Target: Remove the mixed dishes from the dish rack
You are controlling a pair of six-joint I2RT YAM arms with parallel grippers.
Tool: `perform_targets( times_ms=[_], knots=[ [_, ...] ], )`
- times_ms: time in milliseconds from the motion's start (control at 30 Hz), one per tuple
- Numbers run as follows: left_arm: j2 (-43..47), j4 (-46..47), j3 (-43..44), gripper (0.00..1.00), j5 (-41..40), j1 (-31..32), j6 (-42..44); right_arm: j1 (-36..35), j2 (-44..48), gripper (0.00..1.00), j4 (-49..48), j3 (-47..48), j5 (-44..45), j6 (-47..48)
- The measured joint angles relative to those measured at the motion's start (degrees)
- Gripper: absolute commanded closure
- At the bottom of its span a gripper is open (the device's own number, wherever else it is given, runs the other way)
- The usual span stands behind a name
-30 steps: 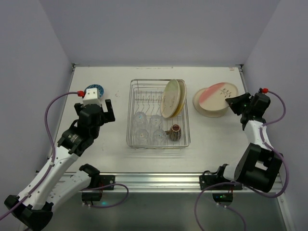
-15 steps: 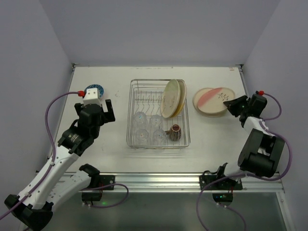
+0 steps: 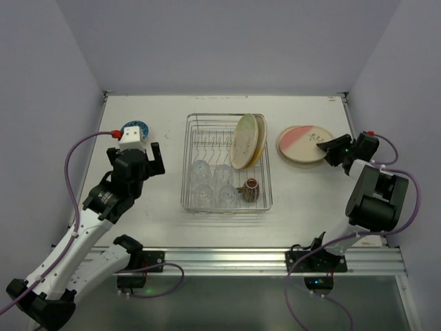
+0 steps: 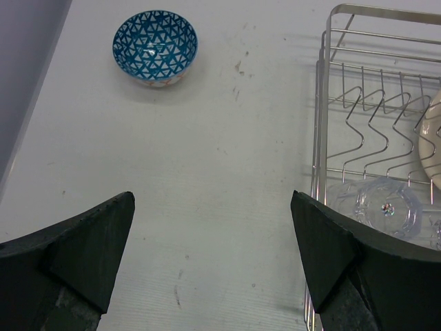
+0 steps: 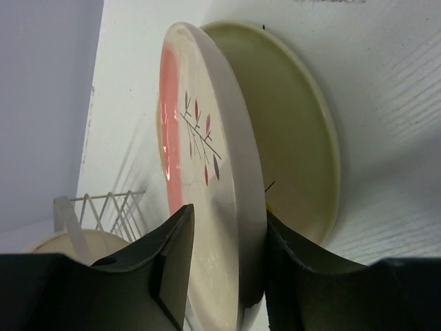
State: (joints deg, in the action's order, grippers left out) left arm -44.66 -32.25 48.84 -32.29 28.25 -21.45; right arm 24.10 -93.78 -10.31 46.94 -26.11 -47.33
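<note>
The dish rack [image 3: 187, 165] stands mid-table, with two cream plates [image 3: 247, 141] upright in its prongs. Low inside it are several clear glasses [image 3: 210, 183] and a dark mug [image 3: 249, 187]. The blue-patterned bowl [image 3: 136, 127] sits on the table left of the rack, ahead of my left gripper [image 3: 136, 160], which is wide open and empty [image 4: 213, 234]. To the right of the rack a pink-and-cream plate [image 3: 303, 141] is tilted over a pale-green plate [image 5: 296, 138]. My right gripper [image 3: 329, 146] straddles the pink plate's rim [image 5: 227, 234], jaws slightly parted.
The rack's left wall [image 4: 320, 124] and one glass [image 4: 389, 207] lie just right of my left fingers. The right wall stands close behind my right arm. The rack's corner [image 5: 103, 207] shows beyond the pink and pale-green plates.
The right gripper lowered the tilted pink plate towards the pale-green plate and its jaws have begun to part. The left arm has stayed still.
</note>
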Motion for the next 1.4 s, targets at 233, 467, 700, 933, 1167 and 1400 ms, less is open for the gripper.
perform_targets(
  times_ms=[233, 467, 700, 933, 1167, 1400],
  knots=[
    [0.0, 0.0, 0.0, 0.0, 0.1, 0.0, 0.0, -0.4, -2.2, 0.24, 4.7, 3.4, 2.5, 0.3],
    [0.2, 0.0, 0.0, 0.0, 0.2, 0.0, 0.0, -3.3, -4.4, 0.21, 12.6, 9.0, 8.3, 2.9],
    [0.4, 0.0, 0.0, 0.0, 0.2, 0.0, 0.0, -7.5, -7.8, 0.2, 21.2, 15.4, 15.5, 4.5],
    [0.6, 0.0, 0.0, 0.0, 0.4, 0.0, 0.0, -9.3, -8.3, 0.17, 27.4, 18.1, 22.2, 4.8],
    [0.7, 0.0, 0.0, 0.0, 0.5, 0.0, 0.0, -11.5, -8.2, 0.11, 31.4, 23.2, 29.0, 6.6],
    [0.7, 0.0, 0.0, 0.0, 0.3, 0.0, 0.0, -13.5, -2.8, 0.01, 34.8, 23.4, 33.8, 9.6]
  ],
)
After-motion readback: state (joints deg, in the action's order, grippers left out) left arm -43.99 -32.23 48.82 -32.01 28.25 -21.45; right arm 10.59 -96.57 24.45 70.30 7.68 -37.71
